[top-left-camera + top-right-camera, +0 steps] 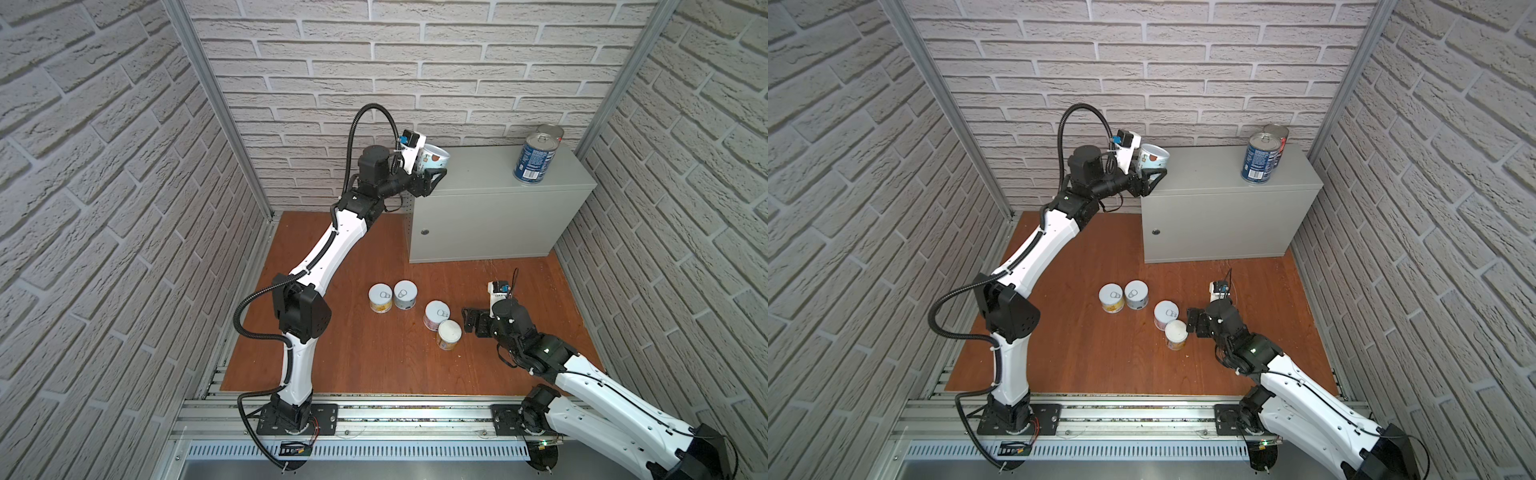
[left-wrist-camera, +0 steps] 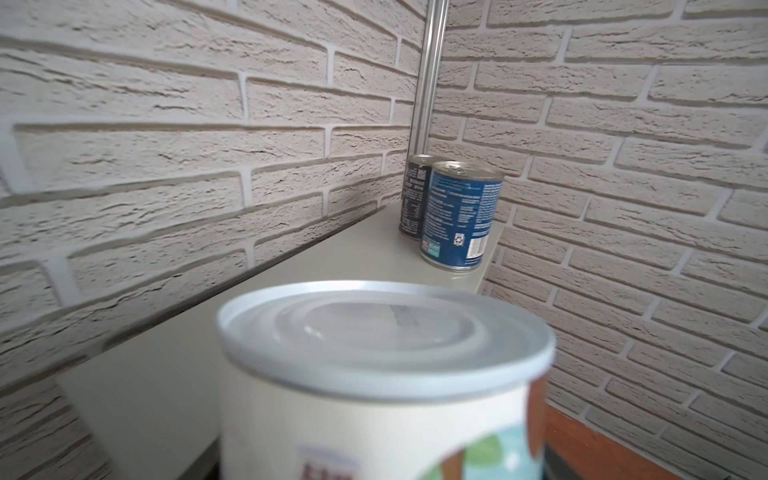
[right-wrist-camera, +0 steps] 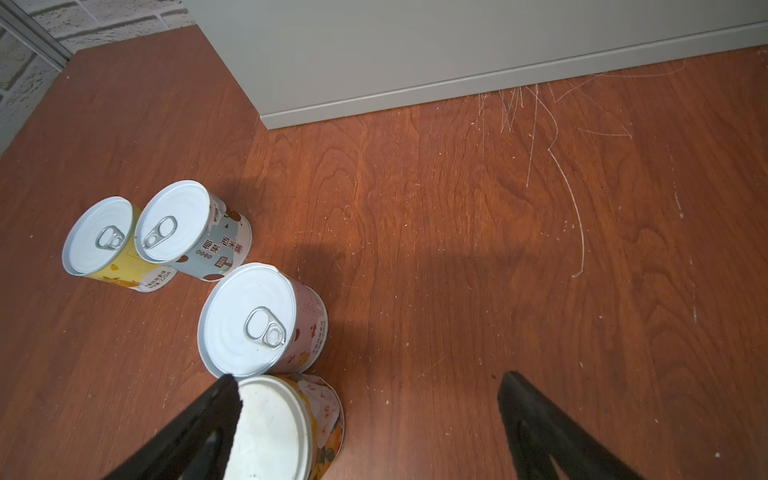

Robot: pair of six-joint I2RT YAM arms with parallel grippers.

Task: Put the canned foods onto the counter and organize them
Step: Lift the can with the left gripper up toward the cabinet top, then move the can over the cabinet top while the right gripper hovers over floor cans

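Currently, a white-labelled tin [image 1: 434, 157] is held at the counter [image 1: 498, 195]; four more stand on the floor [image 1: 353, 365].
The counter carries a blue tin and a dark, red-marked tin [image 1: 535, 160] close together at its right end. The left gripper [image 1: 437, 171] is clamped on the white-labelled tin, tilted, over the counter's left end. The right gripper [image 3: 365, 419] sits low over the floor, jaws spread wide; the orange tin [image 3: 286, 428] stands just inside one finger [image 3: 195, 432], possibly touching it. The pink tin [image 3: 257, 320] adjoins it; the grey tin [image 3: 195, 232] and yellow tin [image 3: 104, 245] stand paired.

left arm [image 1: 332, 249] reaches high and far, left gripper [image 1: 432, 166] clamped (jaws partway in); right arm [image 1: 602, 395] crouches low, right gripper [image 3: 365, 376] spread wide.
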